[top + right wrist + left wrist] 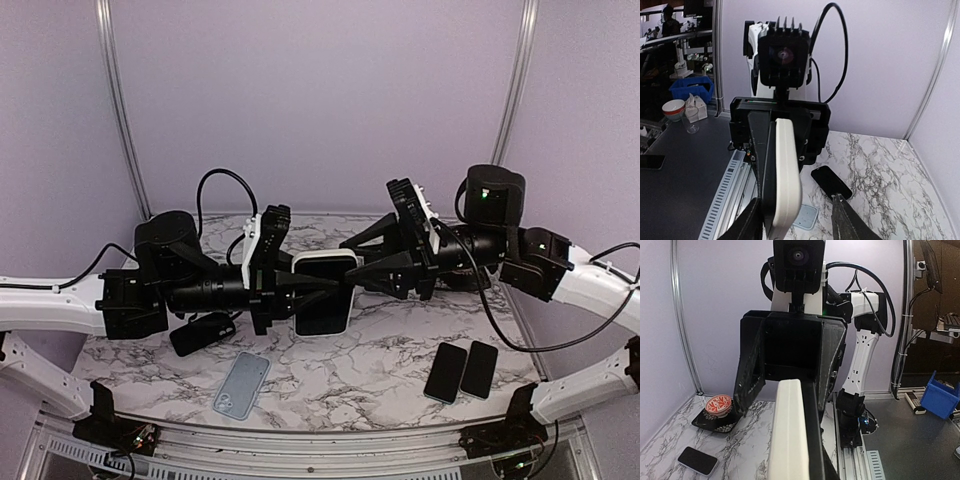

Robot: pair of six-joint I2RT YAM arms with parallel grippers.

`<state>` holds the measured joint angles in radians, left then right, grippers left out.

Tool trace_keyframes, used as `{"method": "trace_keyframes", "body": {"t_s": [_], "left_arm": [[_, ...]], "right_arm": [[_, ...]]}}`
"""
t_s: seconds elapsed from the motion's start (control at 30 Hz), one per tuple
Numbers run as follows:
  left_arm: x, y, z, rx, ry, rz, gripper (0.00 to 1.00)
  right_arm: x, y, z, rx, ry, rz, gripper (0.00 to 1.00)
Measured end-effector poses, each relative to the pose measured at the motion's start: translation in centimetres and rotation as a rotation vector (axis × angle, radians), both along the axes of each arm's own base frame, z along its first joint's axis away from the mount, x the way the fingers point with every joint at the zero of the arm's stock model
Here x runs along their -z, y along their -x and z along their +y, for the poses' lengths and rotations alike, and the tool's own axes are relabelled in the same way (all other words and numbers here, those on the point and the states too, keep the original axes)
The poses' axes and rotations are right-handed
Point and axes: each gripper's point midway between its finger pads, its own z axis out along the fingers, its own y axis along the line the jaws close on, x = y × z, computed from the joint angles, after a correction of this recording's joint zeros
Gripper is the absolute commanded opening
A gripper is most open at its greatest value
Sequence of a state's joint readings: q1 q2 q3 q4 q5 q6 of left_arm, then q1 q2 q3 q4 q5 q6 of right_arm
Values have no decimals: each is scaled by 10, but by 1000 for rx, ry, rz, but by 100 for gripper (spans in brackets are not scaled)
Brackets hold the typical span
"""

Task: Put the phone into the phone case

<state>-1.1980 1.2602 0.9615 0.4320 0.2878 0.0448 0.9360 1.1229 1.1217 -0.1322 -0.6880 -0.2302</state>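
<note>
A black phone [322, 308] sits in a white case [325, 258], held in the air over the middle of the table. My left gripper [308, 288] comes from the left and is shut on the phone and case. My right gripper [362, 262] faces it from the right, open, with its fingers spread around the case's right edge. In the right wrist view the white case [786, 170] stands edge-on between my open fingers [747, 226], the phone's black slab against its left side. In the left wrist view the case [787, 430] and phone edge [813, 430] run toward the right gripper.
A pale blue-grey case [242, 385] lies front left on the marble table [380, 350], with a black object [203, 332] under the left arm. Two dark phones [447, 372] [479, 368] lie front right. A red-patterned bowl [718, 405] stands on a black dish.
</note>
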Motion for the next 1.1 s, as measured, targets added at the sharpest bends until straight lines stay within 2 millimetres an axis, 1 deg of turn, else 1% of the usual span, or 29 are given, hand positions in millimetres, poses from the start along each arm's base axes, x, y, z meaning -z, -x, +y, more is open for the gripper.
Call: {"method": "trace_keyframes", "body": {"t_s": [0.07, 0.1, 0.13, 0.17, 0.23, 0.27, 0.3, 0.5, 0.53, 0.57, 0.6, 0.63, 0.67, 0.73, 0.77, 0.83, 0.93, 0.97, 1.0, 1.03, 1.1], "left_arm": [[2, 0, -1, 0, -7, -3, 0], [4, 0, -2, 1, -11, -4, 0], [5, 0, -2, 3, -13, -4, 0], [6, 0, -3, 4, -15, -4, 0], [7, 0, -3, 4, -22, -5, 0], [8, 0, -4, 3, -25, -5, 0], [8, 0, -4, 6, -27, -27, 0], [6, -1, -4, 0, -25, -49, 0], [6, -1, -5, 1, -24, -50, 8], [6, 0, -5, 2, -25, -50, 25], [7, 0, -5, 3, -26, -52, 38], [7, 0, -6, 0, -26, -49, 46], [7, 0, -6, 0, -27, -50, 52], [7, -1, -6, -7, -25, -56, 53], [7, -2, -6, -12, -25, -59, 51], [8, -5, -5, -27, -27, -68, 44], [13, -7, -5, -39, -36, -74, 29], [13, -6, -6, -39, -37, -81, 19], [14, -5, -7, -34, -39, -86, 4], [15, -4, -7, -27, -39, -88, 0], [16, 0, -8, -17, -42, -109, 0]], "right_arm": [[7, 3, 6, -28, 15, 9, 41], [9, 5, 8, -37, 20, 11, 39], [11, 6, 9, -49, 24, 15, 34], [12, 8, 10, -58, 26, 16, 28], [12, 11, 11, -74, 25, 15, 8], [11, 12, 11, -80, 23, 13, 0], [13, 15, 10, -88, 31, 43, 0], [9, 17, 9, -89, 24, 50, 0], [9, 17, 9, -87, 22, 49, 0], [9, 17, 8, -87, 19, 47, 0], [10, 18, 8, -87, 17, 49, 0], [9, 19, 7, -89, 11, 44, 0], [9, 21, 6, -93, 5, 39, 0], [6, 24, 2, -97, -8, 30, 0], [3, 26, 0, -100, -18, 23, 0], [-5, 29, -3, -105, -46, 4, 0], [-20, 33, -9, -107, -92, -25, 0], [-24, 34, -11, -106, -104, -32, 0], [-28, 35, -12, -104, -116, -39, 0], [-30, 35, -13, -100, -126, -45, 0], [-31, 31, -14, -84, -131, -30, 0]]}}
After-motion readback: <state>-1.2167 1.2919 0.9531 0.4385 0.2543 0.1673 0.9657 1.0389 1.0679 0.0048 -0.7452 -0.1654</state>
